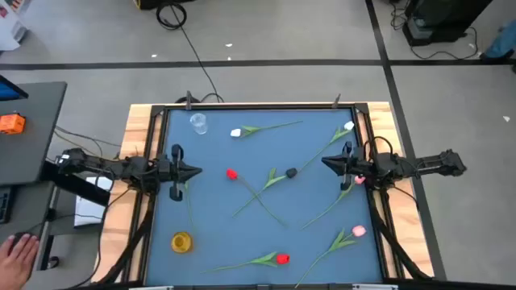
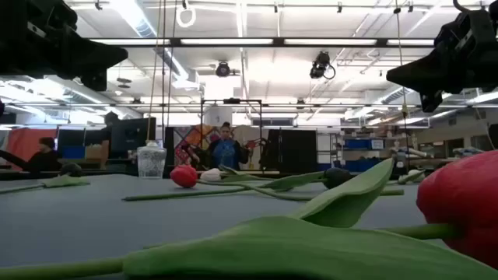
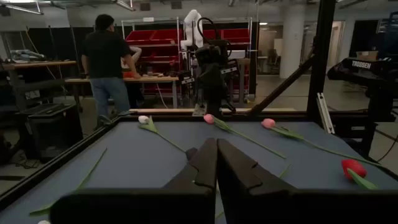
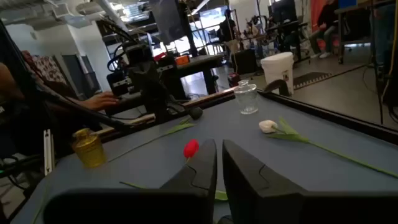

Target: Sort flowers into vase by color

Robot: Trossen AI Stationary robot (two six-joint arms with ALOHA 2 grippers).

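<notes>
1. While both arms hang over the blue counter (image 1: pixel 210 234), the left claw (image 1: pixel 196 171) sits at the counter's left edge, fingers (image 3: pixel 199 171) closed to a thin slit, holding nothing and touching nothing.
2. The right claw (image 1: pixel 326 163) sits at the counter's right edge, facing the left one; its fingers (image 4: pixel 239 174) are also nearly together, and empty.
3. The flowers lie scattered on the counter, none in a vase. A red tulip (image 1: pixel 231 173) and a black tulip (image 1: pixel 291 171) lie at the counter's centre, between the two claws, their stems crossing.
4. A white tulip (image 1: pixel 235 133) lies near the counter's far edge, just right of the clear glass vase (image 1: pixel 198 122). Another white tulip (image 1: pixel 348 126) lies at the far right corner.
5. A pink tulip (image 1: pixel 359 231) lies near the counter's right edge, toward the near side; a second red tulip (image 1: pixel 282 258) lies by the near edge. A further pink head (image 1: pixel 358 180) shows right beside the right claw; I cannot tell whether it touches the arm.
6. A yellow vase (image 1: pixel 181 241) stands at the counter's near left corner.
7. Counter has a wooden border (image 1: pixel 137 129). Room beyond: a person (image 3: pixel 106 62) standing by red shelving (image 3: pixel 149 46), a hand (image 1: pixel 16 256) at a desk left of the counter, cables on the floor (image 1: pixel 173 14).
</notes>
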